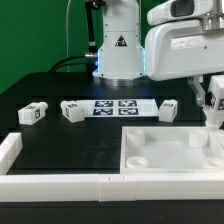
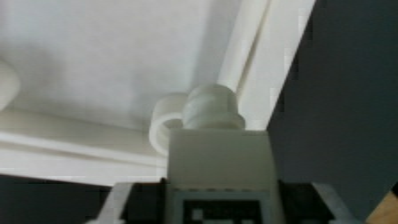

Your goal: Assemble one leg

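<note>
Leg (image 2: 217,165) sits in the grip, tag end toward the wrist camera. Its rounded tip points down at the panel (image 2: 89,60), hard beside the raised rim (image 2: 263,60). The tip looks to be still above and beside a corner socket, though it is blurred. Gripper (image 1: 212,104) reads as closed narrow on the leg, though the fingers barely show. In the exterior view it hangs high over the panel's near corner on that view's right. You are likely at the seating step. Centre the tip on the socket before you press, hold the leg upright, and go down lightly so it does not ride up the rim. If it needs turning in, turn in small bites and recheck the tilt each time. Do not let go until it stands by itself. Three spare legs lie on the table (image 1: 60,140): one just beyond the panel (image 1: 168,109) and two farther off (image 1: 72,110) (image 1: 33,113), with the marker board (image 1: 115,107) between. Lift straight up so you do not sweep the near one.
</note>
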Robot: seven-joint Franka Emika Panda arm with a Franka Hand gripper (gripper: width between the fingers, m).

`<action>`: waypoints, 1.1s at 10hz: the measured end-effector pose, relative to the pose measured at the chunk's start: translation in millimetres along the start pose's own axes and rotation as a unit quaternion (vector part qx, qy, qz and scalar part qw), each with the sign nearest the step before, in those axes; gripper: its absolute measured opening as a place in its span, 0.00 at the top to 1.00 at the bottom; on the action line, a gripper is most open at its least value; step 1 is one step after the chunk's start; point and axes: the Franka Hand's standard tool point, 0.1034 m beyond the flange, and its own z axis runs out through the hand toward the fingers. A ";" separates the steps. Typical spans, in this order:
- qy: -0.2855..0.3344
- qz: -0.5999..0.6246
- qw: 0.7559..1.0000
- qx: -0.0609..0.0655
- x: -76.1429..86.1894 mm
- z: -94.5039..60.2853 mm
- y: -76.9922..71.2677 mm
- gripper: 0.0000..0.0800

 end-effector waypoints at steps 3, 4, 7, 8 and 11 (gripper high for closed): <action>0.016 -0.028 0.999 -0.001 22.1 21.3 12.1 0.64; 0.020 -0.029 0.999 -0.002 26.4 22.2 14.4 0.64; 0.057 -0.030 0.998 -0.011 28.1 22.0 17.0 0.64; 0.055 -0.030 0.998 -0.010 25.7 23.7 16.5 0.64; 0.055 -0.031 0.998 -0.009 22.9 30.1 14.2 0.64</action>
